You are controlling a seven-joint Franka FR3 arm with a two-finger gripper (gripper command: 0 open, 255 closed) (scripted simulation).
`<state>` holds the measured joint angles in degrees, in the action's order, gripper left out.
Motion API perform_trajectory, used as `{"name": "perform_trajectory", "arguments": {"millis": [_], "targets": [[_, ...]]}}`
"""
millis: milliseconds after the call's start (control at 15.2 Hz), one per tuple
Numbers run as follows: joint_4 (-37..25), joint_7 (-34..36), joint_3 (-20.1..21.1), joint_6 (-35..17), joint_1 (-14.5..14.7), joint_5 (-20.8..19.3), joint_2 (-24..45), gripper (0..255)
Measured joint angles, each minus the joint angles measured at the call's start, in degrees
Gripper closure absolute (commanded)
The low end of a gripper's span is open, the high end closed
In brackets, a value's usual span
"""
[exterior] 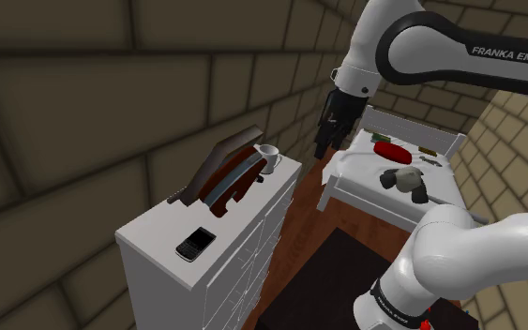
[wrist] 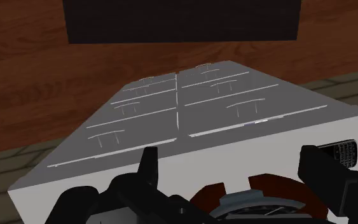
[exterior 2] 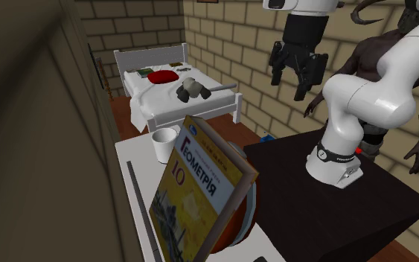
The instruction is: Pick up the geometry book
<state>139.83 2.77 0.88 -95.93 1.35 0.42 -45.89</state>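
The arm rises from its black stand point(exterior 2: 364, 201), bends at a white elbow and arches over the top of the shoulder view. Its wrist then turns down so the gripper point(exterior: 328, 131) hangs in the air with the fingers pointing downward. In the second exterior view the gripper point(exterior 2: 297, 73) sits high above the stand, well apart from the book and off to that view's right. In the wrist view the gripper point(wrist: 229, 160) looks down past the edge of the dresser's top to its drawer fronts and the wood floor below. The two fingers point(wrist: 149, 167) stand wide apart, with nothing between them.

The geometry book point(exterior 2: 200, 186) is on top of a white dresser point(exterior: 158, 239), near the middle of its top. It does not lie flat: it is propped at a steep slant against a dark-red round object point(exterior 2: 241, 219) behind it. Its long axis climbs off the dresser top, and its highest corner is just beside a white cup point(exterior 2: 163, 143). In the shoulder view the geometry book point(exterior: 213, 164) shows only its dark back — a slab rising toward that view's right.

The front cover faces the second exterior camera. It is yellow, with blue Cyrillic title letters running diagonally down toward that view's right, a red "10" beside them and a pale drawing lower down.

A black phone point(exterior: 195, 244) lies flat on the dresser's near end in the shoulder view, apart from the book. A white bed point(exterior: 346, 183) stands beyond the dresser.
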Motion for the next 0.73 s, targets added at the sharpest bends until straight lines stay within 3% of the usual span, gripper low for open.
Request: {"name": "perform_trajectory", "arguments": {"millis": [198, 726], "targets": [[0.0, 4.4, 1.5, -1.4, -0.7, 2.1, 0.7, 0], [-2.8, 34.0, 11.4, -13.4, -5.6, 13.1, 9.4, 0]]}}
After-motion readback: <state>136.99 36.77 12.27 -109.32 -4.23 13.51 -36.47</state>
